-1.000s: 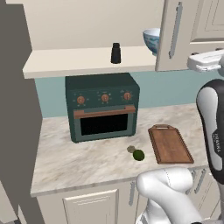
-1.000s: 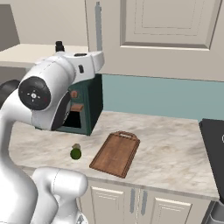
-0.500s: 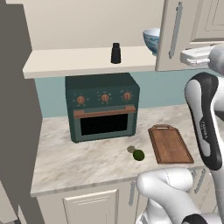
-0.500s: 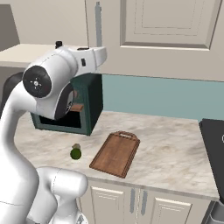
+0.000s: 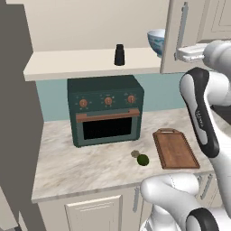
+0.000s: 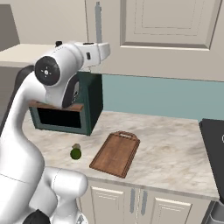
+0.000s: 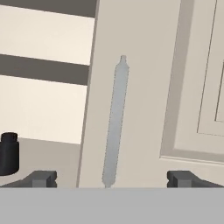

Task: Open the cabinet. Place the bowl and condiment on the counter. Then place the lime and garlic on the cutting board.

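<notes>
Kitchen cream cabinetry is facing the robot, whose hand [image 7: 111, 179] is hovering with jaws spread wide, gripping nothing, squarely before the cabinet [image 7: 144, 87] door's grey bar handle [image 7: 113, 122]. It should be centring both fingertips around that handle before closing. Left of the handle are sitting one condiment [image 5: 119, 55] and one bowl [image 5: 156, 41]; below it, on the counter [image 5: 90, 162], one lime [image 5: 143, 159], one garlic [image 5: 135, 154], one cutting board [image 5: 174, 149].

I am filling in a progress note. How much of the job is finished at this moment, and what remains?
Done: nothing yet; the cabinet door is still shut. In hand: the open gripper faces the right door's handle, holding nothing. Left: the bowl and condiment sit on the shelf; the lime and garlic lie on the counter beside the cutting board.
</notes>
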Tool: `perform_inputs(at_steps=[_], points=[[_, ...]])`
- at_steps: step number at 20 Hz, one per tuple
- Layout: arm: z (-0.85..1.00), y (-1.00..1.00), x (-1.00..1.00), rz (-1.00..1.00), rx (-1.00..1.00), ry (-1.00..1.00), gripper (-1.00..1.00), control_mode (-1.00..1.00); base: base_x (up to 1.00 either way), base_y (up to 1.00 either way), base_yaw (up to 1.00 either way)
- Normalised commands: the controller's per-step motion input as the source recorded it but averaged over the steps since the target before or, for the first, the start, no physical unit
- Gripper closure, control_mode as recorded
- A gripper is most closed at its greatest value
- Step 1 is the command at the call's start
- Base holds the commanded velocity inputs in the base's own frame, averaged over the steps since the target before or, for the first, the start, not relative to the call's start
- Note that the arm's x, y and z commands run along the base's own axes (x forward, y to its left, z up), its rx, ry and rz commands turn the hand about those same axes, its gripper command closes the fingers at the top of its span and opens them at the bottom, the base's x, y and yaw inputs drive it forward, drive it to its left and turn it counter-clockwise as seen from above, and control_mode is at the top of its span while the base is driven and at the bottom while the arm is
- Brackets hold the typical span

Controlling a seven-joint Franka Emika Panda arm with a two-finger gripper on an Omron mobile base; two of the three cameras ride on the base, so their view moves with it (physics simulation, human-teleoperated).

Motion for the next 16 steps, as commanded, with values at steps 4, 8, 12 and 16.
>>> perform_inputs(at_steps=[4,8,12,16], points=[[0.0,0.0,0.51,0.0,0.0,0.01,-1.0,-1.0,0.0,0.0,0.0],[0.0,0.0,0.54,0.0,0.0,0.0,-1.0,-1.0,0.0,0.0,0.0],[0.0,0.0,0.57,0.0,0.0,0.0,-1.0,-1.0,0.0,0.0,0.0],[0.0,-0.01,0.55,0.0,0.0,0.0,-1.0,-1.0,0.0,0.0,0.0]])
